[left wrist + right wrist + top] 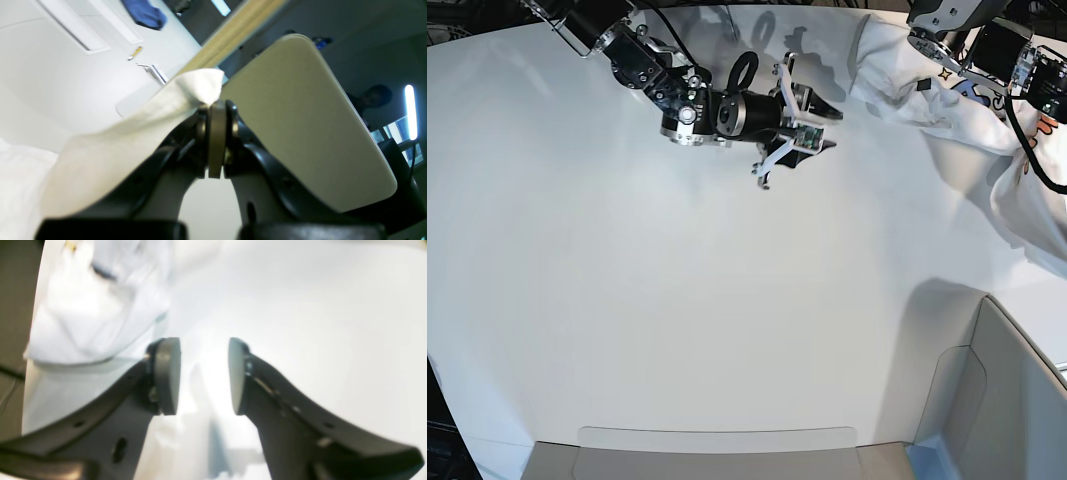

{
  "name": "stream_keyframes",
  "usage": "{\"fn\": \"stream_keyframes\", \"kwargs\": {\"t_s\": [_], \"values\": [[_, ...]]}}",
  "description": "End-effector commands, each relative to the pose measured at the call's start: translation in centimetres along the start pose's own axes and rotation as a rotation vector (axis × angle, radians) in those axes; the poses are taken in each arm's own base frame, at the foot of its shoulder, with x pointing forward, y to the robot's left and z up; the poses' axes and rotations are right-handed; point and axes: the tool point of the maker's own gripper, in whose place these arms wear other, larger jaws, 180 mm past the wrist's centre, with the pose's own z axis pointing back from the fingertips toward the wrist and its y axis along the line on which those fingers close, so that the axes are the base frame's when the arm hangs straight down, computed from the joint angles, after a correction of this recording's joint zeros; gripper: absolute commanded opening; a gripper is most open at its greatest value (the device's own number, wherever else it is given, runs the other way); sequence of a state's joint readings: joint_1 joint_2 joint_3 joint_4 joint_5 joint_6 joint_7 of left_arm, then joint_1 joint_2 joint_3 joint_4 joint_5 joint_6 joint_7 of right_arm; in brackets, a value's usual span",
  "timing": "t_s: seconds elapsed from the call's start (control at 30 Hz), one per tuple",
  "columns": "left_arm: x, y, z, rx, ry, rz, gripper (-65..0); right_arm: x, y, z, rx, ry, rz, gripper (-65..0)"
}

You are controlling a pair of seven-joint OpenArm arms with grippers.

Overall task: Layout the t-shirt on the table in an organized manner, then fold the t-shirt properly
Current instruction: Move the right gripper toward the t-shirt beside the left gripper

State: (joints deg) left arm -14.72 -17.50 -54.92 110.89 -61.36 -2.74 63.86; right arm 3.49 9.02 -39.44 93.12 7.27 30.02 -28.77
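1. The left hand [217,110] is clamped on a fold of the white t-shirt [140,133], its 2 pads pressed together with cloth between them.
2. The right hand [204,376] is open, nothing between its pads, above the bare white table [677,330].
3. In the base view the t-shirt [947,110] hangs bunched at the table's far right corner, lifted off the surface, small stars visible on it.

A robotics lab or test room; two black robot arms [677,95] work over a large bare white tabletop [677,320]; fluorescent tube lights [410,111] hang in a dim room beyond.
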Motion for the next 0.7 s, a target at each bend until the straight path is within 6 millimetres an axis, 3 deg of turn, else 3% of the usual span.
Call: {"fn": "stream_keyframes", "kwargs": {"t_s": [0.0,0.13,0.27,0.5,0.67], "values": [[1.3,-1.6,-0.1,-0.056,-0.038,-0.02,-65.0,1.7,1.1,-0.6,0.044,-0.051,0.025,-40.1],[1.0,-1.1,0.2,-0.038,-0.025,-0.031,-65.0,2.1,5.3,-3.5,0.182,-0.024,0.08,-40.1],[1.3,-0.9,0.5,-0.035,-0.034,-0.03,-65.0,3.3,6.9,-5.9,0.227,-0.033,0.054,-40.1],[1.7,-0.5,0.8,-0.024,-0.046,-0.021,-65.0,2.6,5.8,-10.1,0.246,0.032,-0.005,-40.1],[1.6,-0.5,0.8,-0.024,-0.046,-0.019,-65.0,0.5,4.9,-11.1,0.243,0.041,-0.061,-40.2]]}}
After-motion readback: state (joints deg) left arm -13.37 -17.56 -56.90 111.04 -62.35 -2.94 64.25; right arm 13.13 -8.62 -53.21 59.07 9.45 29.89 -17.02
